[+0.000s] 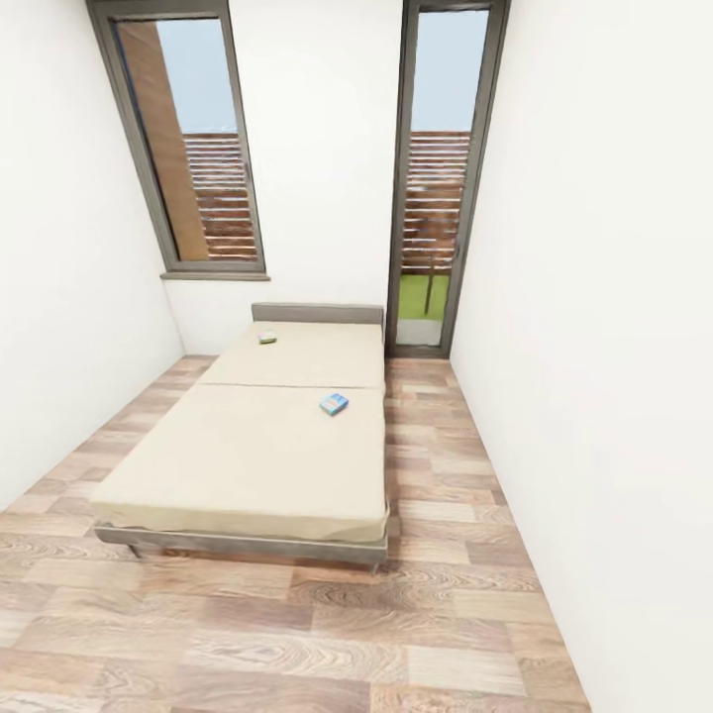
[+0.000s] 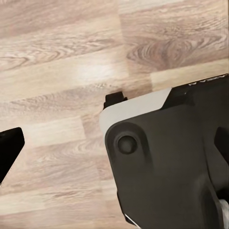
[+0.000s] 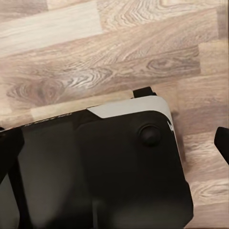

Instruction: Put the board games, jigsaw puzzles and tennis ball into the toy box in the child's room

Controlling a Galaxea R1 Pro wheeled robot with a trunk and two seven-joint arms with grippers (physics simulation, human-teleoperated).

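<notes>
Bed (image 1: 248,456) at 12 o'clock carries two board games: one (image 1: 334,403) mid-mattress, one (image 1: 267,338) near the headboard. Neither is collected. Finger state of both arms: cannot tell.

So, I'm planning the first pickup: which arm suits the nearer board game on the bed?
Probably right: the nearer board game lies toward the right edge of the bed. Both wrist views just show floor and the robot's base, so neither arm is extended.

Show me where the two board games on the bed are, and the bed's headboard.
Blue board game (image 1: 334,403): head view, centre of its top face.
Far board game (image 1: 267,338): head view, its top face, near the headboard.
Headboard (image 1: 317,313): head view, middle of its front.
</notes>
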